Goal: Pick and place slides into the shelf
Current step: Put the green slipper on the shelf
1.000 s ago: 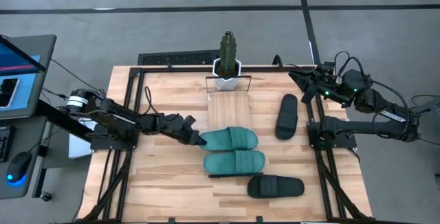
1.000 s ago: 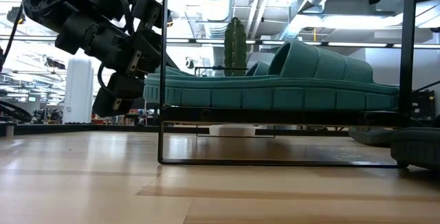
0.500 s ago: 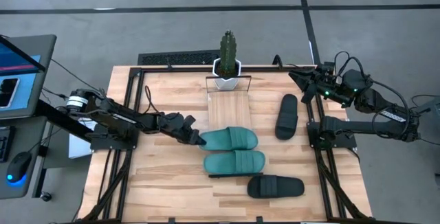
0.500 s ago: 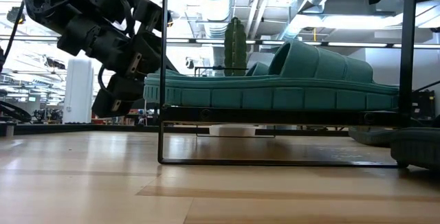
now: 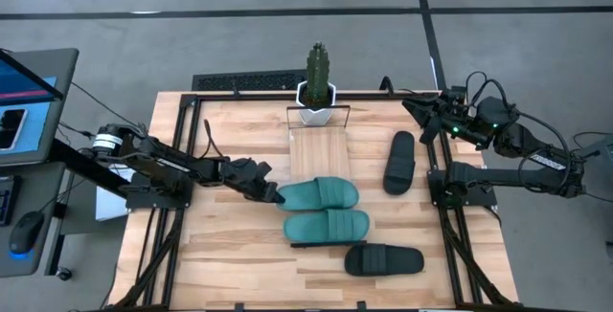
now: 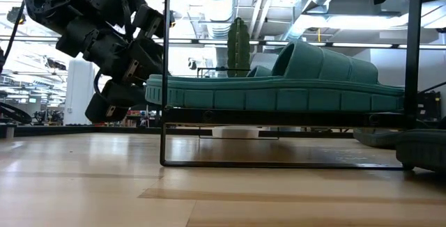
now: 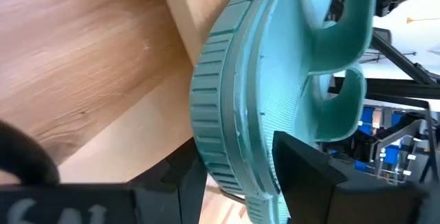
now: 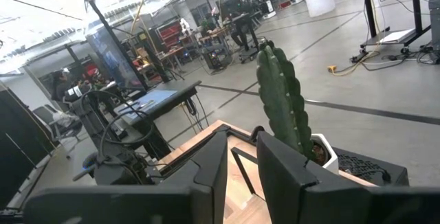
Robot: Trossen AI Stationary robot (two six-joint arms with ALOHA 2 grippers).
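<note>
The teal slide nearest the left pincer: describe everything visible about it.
This teal slide looks like rubber, with a wide ribbed strap and a ridged sole edge. It lies flat, sole down, lengthwise across the shelf plank's near end, beside the second teal slide. The left pincer is open at its heel end, fingers either side of the sole edge; contact cannot be confirmed.

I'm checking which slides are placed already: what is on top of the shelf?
Two teal-green slides lie across the shelf; its plank beneath them is hidden. Both black slides are on the table. The left end effector is at one teal heel.
</note>
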